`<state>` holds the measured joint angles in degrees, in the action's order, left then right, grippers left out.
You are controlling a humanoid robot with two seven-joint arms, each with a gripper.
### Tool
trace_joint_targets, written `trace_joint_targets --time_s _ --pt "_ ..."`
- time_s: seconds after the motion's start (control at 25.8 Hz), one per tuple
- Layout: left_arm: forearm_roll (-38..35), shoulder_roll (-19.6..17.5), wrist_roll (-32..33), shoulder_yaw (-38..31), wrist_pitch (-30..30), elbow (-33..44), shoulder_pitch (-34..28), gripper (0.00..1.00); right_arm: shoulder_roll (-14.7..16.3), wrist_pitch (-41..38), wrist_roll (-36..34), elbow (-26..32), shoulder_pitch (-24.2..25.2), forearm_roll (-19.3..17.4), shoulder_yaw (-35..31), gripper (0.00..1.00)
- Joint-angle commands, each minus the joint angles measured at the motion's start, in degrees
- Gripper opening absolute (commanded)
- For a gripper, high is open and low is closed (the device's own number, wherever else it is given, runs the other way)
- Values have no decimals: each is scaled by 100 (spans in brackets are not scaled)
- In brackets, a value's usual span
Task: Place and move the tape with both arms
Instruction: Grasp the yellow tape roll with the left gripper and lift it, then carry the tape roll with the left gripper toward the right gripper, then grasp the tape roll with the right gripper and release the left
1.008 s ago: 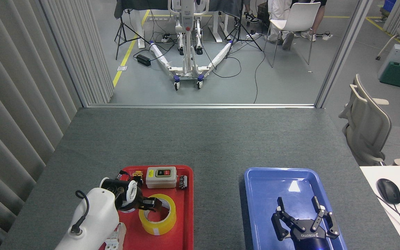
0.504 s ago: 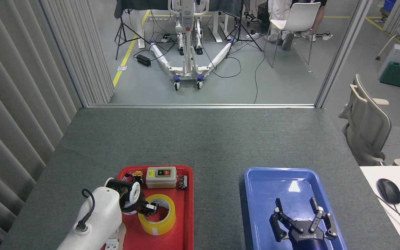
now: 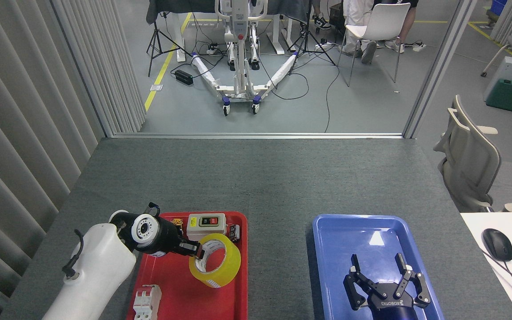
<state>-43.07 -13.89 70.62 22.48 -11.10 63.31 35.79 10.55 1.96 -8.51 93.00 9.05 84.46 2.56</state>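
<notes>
1. The tape [image 3: 215,260] has come up off the floor of the red tray [image 3: 180,293]. A second ago it lay flat with its hole facing up; now it is tilted, its white core turned toward the left arm, and it hangs over the right part of the tray.

2. The left gripper [image 3: 194,250] has closed on the tape's wall at its left edge, one finger seeming to reach inside the core. The exact finger positions are too dark to read, but the raised, tilted roll suggests a firm hold.

3. The left arm has swung: its wrist now sits further left and higher in the view, at the tray's left rim, with the gripper pointing right across the tray.

4. The right gripper [image 3: 385,286] has barely moved. It hovers over the near end of the blue tray [image 3: 327,249] with its fingers spread and nothing between them.

5. The switch box [image 3: 206,224] and the small parts at the far end of the red tray, and the white breaker [image 3: 146,303] at its near end, sit where they were.

6. The pick looks done, I judge. The carry comes next, across the bare desk [image 3: 278,249] between the trays, probably toward the waiting right gripper or the blue tray.

7. With the roll held by one edge, it could swing or slip during a quick move.
</notes>
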Motion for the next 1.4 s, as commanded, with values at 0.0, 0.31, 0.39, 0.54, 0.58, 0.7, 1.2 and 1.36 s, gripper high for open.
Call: trace_joint_targets --time_s 0.0,0.31,0.39,0.54,0.58,0.7,1.2,1.36 --pt "150 -53 -31 -25 -226 41 -10 0 0 -3 -1 -2 1 0 -1 100" --pt "1538 264 -269 -860 -2793 393 78 0 123 -1014 -212 16 150 97 -10 100" --pt "2329 580 -365 -886 -3390 41 25 0 202 -2033 -599 16 194 150 -71 100" --pt "3015 1380 -392 -772 -3390 -1461 43 0 369 -3597 -1530 25 194 150 -291 100" --pt "3015 1608 -392 -640 -3390 -1716 69 0 378 -3870 -1636 34 194 150 -291 100" --pt "3006 1995 -383 -341 -3390 -1892 113 0 474 -4696 -1680 95 194 158 -291 100" --pt "3059 2162 -374 -315 -3390 -1822 78 0 492 -4696 -1627 148 352 229 -142 47" --pt "3059 2162 -374 -280 -3390 -1787 51 0 483 -4696 -1618 148 396 246 -186 0"
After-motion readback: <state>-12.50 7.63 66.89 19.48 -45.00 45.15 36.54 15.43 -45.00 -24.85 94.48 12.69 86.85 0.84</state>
